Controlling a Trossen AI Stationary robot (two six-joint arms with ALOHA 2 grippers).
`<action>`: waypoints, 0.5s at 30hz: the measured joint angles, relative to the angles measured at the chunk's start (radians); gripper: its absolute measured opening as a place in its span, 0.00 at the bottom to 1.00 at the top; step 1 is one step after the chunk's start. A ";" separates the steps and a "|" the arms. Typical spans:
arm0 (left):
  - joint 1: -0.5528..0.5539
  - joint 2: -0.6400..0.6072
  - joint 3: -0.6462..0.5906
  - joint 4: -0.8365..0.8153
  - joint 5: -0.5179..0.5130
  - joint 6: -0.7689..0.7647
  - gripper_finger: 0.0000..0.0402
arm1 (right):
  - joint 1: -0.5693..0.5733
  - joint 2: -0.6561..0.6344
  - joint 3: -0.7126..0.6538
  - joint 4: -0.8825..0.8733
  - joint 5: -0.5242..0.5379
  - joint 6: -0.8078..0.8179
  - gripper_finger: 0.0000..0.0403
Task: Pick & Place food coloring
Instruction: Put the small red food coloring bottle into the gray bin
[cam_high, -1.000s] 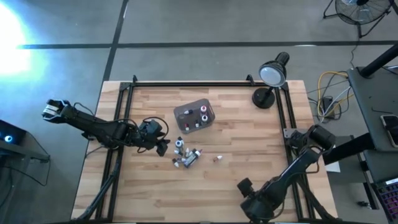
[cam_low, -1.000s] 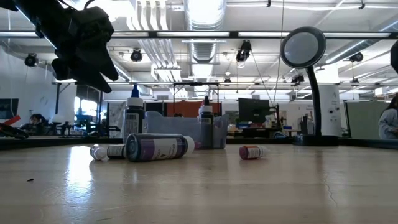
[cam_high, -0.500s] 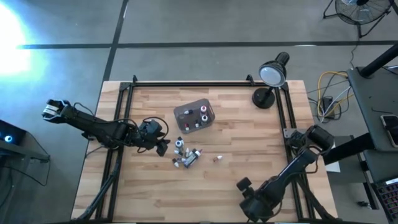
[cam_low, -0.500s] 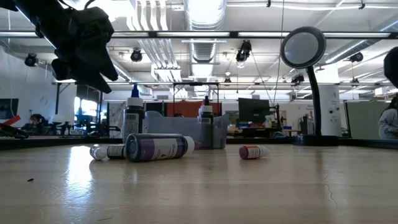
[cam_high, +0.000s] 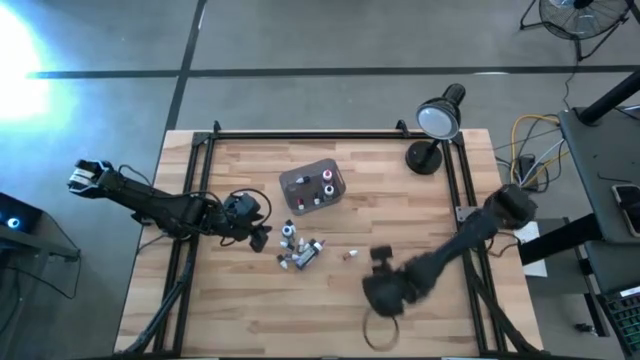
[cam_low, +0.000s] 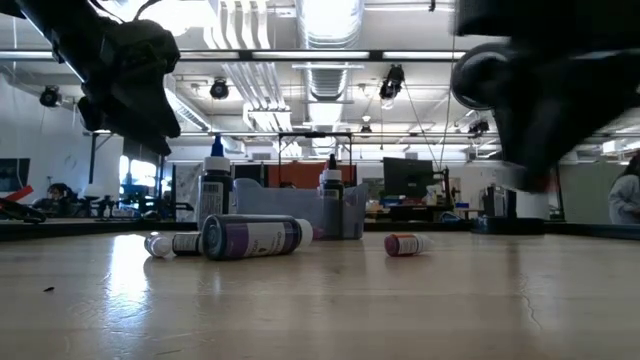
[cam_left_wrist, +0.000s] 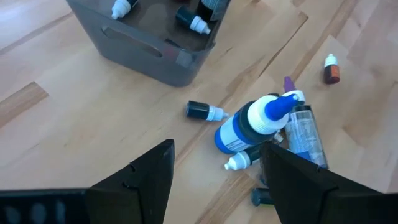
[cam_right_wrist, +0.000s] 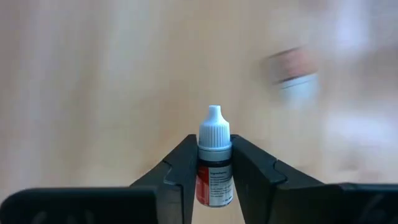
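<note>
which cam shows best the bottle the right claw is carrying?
Right wrist view: the white-capped bottle sits sharp, upright, pinched in the right claw. High view shows only the blurred right arm over the table; low view a dark blur; left wrist view nothing of it.

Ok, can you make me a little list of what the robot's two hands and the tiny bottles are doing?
left gripper: open, above the bottle pile
right gripper: shut on a white-capped bottle
bottle pile: loose on the table, near the tub
red bottle: lying alone
grey tub: several bottles inside
</note>
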 joint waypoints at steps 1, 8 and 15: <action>0.000 0.000 0.000 -0.004 0.001 0.004 0.53 | -0.040 -0.021 0.000 0.001 0.027 -0.016 0.20; 0.003 0.000 0.000 -0.007 -0.003 0.051 0.53 | -0.300 -0.112 0.058 0.012 0.080 -0.437 0.21; 0.003 0.000 0.000 -0.009 -0.006 0.001 0.53 | -0.525 -0.025 0.289 0.173 0.056 -0.745 0.21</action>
